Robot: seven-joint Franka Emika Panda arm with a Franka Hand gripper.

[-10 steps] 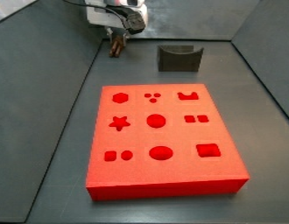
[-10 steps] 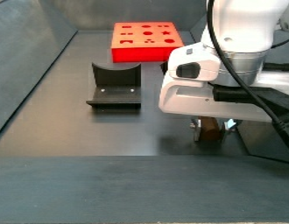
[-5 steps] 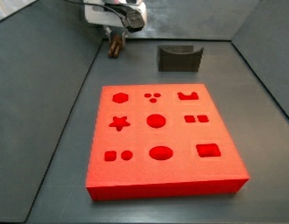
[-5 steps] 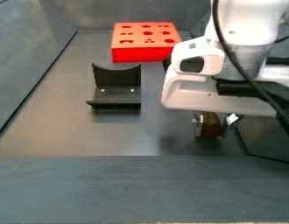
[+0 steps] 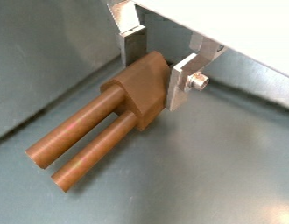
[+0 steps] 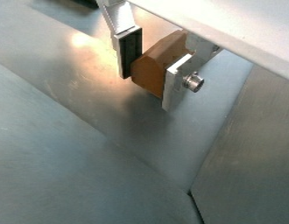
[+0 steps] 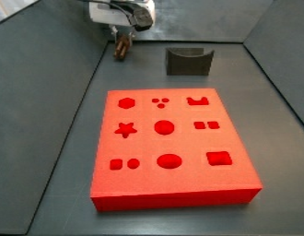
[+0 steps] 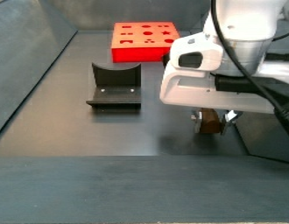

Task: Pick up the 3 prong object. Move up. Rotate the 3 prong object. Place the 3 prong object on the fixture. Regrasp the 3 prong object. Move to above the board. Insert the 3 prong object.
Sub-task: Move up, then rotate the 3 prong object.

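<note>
My gripper is shut on the 3 prong object, a brown piece, near the back left of the floor. In a wrist view the object's wedge-shaped body sits between the silver fingers, and its long round prongs stick out below them. From the opposite side the body fills the gap between the pads. It hangs low over the dark floor under the gripper. The fixture stands apart from it. The red board lies further off.
Grey walls enclose the floor; one wall runs close beside the gripper. The white arm body hides the floor behind it in a side view.
The gripper has risen a little with the 3 prong object still held. Fixture and board have not moved.
</note>
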